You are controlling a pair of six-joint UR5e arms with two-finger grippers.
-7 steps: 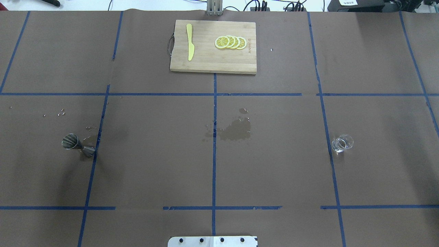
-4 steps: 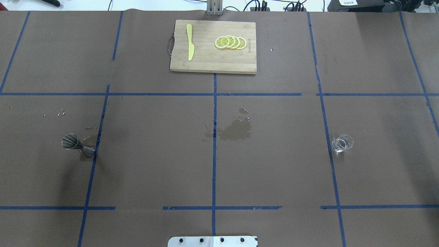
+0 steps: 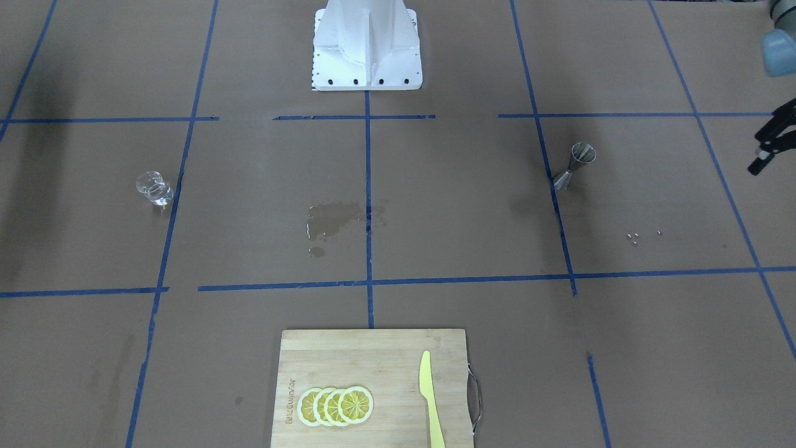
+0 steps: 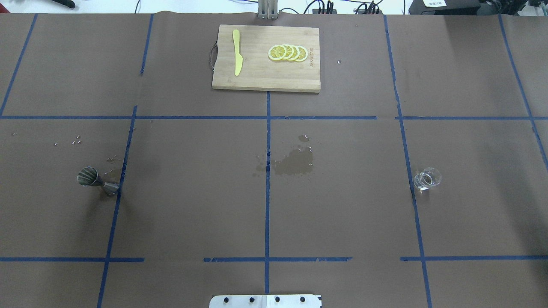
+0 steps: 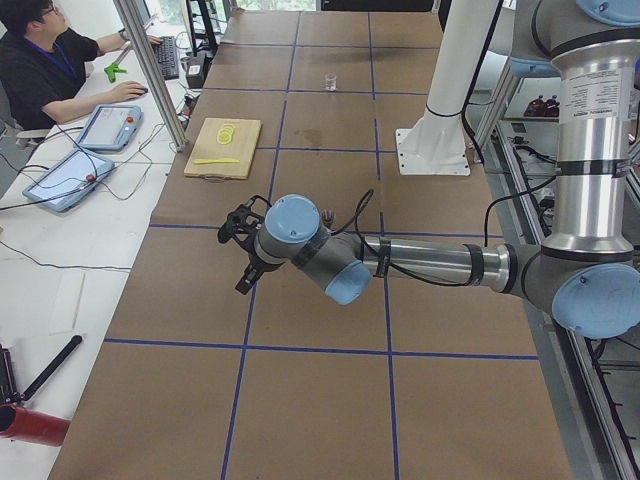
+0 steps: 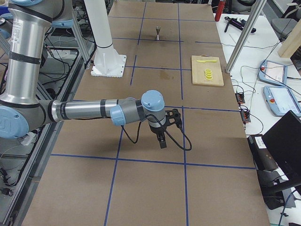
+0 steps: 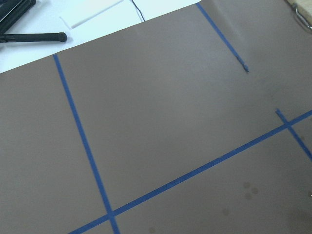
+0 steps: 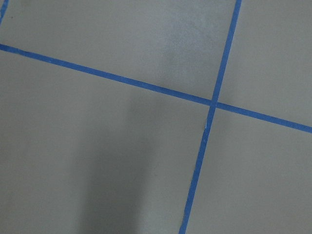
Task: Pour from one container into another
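The clear glass cup (image 4: 427, 179) stands upright on the brown paper at the table's right side, and also shows as the cup (image 3: 154, 188) and the cup (image 5: 330, 82). The steel jigger (image 4: 97, 182) stands upright on the left side by a blue tape line, seen too as the jigger (image 3: 575, 165) and the jigger (image 6: 158, 33). My left gripper (image 3: 756, 154) hangs at the view's edge, well outside the jigger, fingers apart and holding nothing; it also appears as the left gripper (image 5: 238, 256). My right gripper (image 6: 162, 136) hovers over bare paper far from the cup; it is open.
A wooden cutting board (image 4: 257, 77) with lemon slices (image 4: 287, 53) and a yellow knife (image 4: 237, 52) lies at the far middle. A wet stain (image 4: 294, 162) marks the table centre. Small specks (image 4: 75, 141) lie behind the jigger. A person sits at a side desk (image 5: 60, 75).
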